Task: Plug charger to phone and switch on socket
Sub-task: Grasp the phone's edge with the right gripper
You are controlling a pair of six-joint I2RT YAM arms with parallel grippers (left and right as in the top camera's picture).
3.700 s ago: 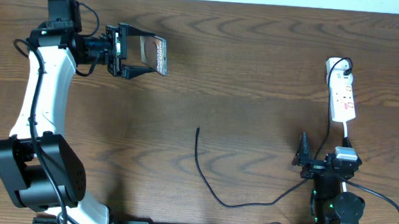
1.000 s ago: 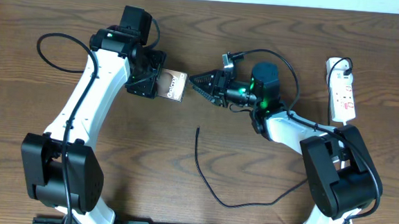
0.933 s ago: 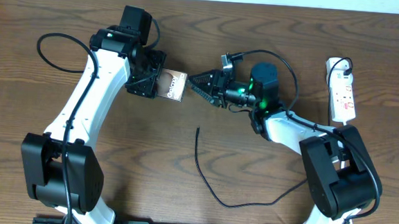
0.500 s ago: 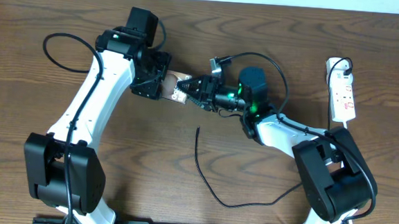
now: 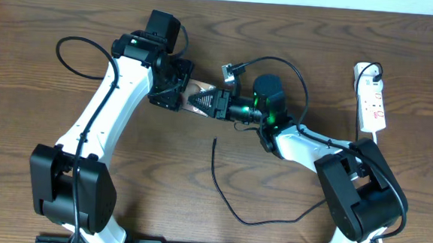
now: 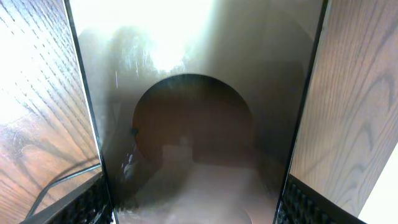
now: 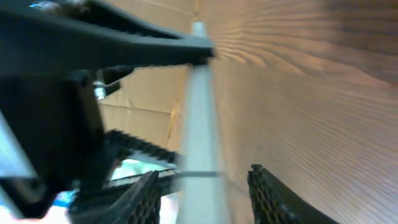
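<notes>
Overhead, the left end effector (image 5: 178, 91) clamps the phone (image 5: 195, 89), whose free end meets the right end effector (image 5: 198, 101). In the left wrist view, the phone fills the clamped gap. In the right wrist view, the fingers (image 7: 273, 196) stand parted, astride the phone's edge.

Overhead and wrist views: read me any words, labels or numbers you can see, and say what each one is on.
No text can be read.
Phone: mostly covered in the overhead view, no lettering shows; only a blurred surface in the wrist views.
Power strip: small red marks, too small to read.
</notes>
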